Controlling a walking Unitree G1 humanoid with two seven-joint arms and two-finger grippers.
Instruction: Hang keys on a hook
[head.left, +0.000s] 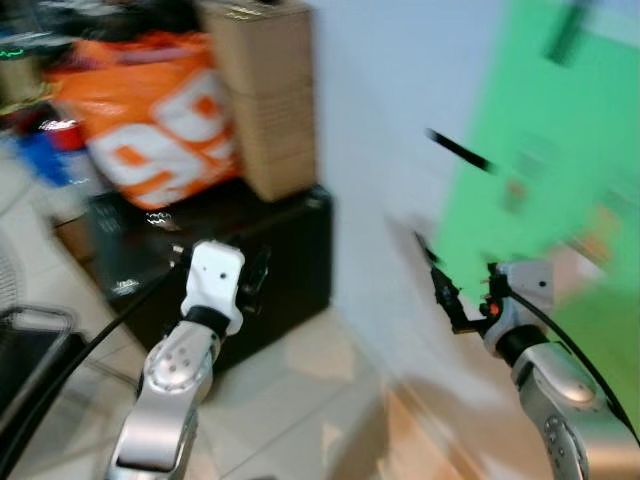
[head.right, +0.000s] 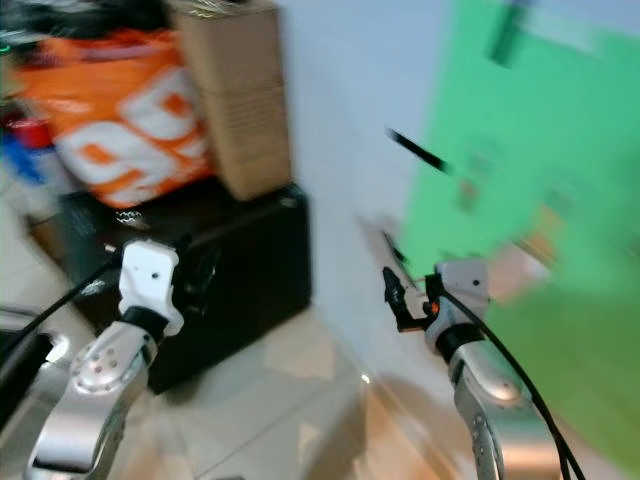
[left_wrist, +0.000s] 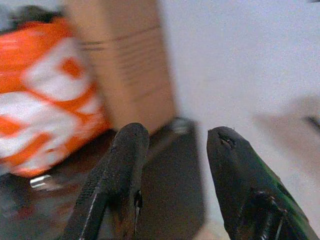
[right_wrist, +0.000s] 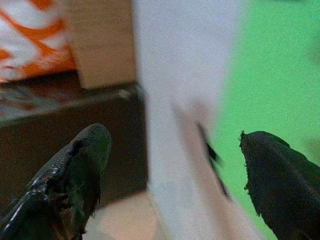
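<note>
The picture is blurred by motion. My right gripper (head.left: 441, 284) is raised close to a white wall (head.left: 380, 120). In the right wrist view its fingers (right_wrist: 82, 155) stand wide apart, open, with nothing between them. A thin dark strip of tape lies flat on the wall just ahead of them. A black strip of tape lies flat on the wall higher up. My left gripper (left_wrist: 175, 142) is also open and holds nothing. It is held up in front of a black cabinet (head.left: 300, 250).
A tall cardboard box (head.left: 265, 90) and an orange and white bag (head.left: 150, 110) sit on the black cabinet at the left. A green panel (head.left: 545, 150) covers the wall at the right. Pale floor tiles (head.left: 300, 400) lie below.
</note>
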